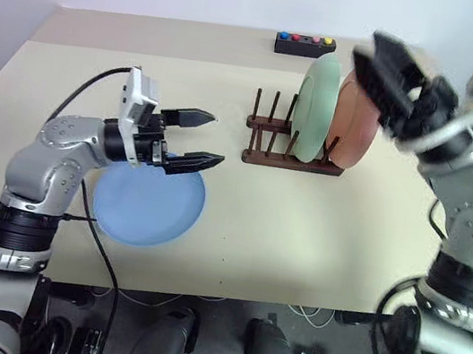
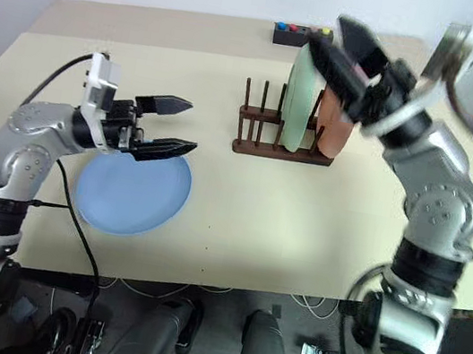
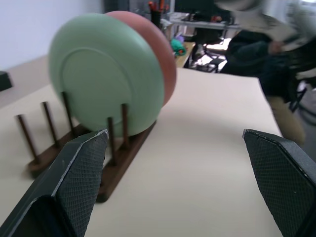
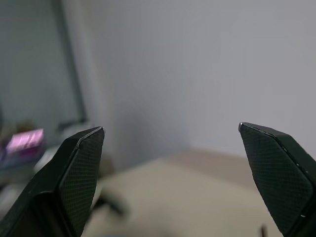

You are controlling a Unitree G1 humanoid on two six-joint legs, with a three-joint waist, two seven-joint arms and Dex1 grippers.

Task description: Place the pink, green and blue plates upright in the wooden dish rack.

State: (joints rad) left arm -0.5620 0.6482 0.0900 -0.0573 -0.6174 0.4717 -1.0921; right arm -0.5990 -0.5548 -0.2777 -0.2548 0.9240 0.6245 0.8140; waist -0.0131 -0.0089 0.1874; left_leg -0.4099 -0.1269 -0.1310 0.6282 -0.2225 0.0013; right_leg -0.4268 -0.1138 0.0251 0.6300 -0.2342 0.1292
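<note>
Two of the three plates are racked. The green plate and the pink plate stand upright on edge between the pegs at the right end of the wooden dish rack, the green one to the left of the pink and close against it. The pegs at the rack's left end are free.

The blue plate lies flat on the counter, face up, left of the rack and nearer to me, well apart from it.

My left pincer is spread wide and holds nothing. It hangs over the far-right rim of the blue plate, level, its fingers pointing right toward the rack. The lower finger does not touch the rim. My right pincer is also wide and empty, raised above the racked plates and well apart from the blue plate.

The left arm is the nearer one, so I judge the coming pick to be its work. The plate lies below and slightly behind the left pincer. Being round, it has no long axis; what matters is its flat plane, which must turn on edge before it fits the free pegs. The likely hazard is the rim slipping from the fingers while it is tilted.
</note>
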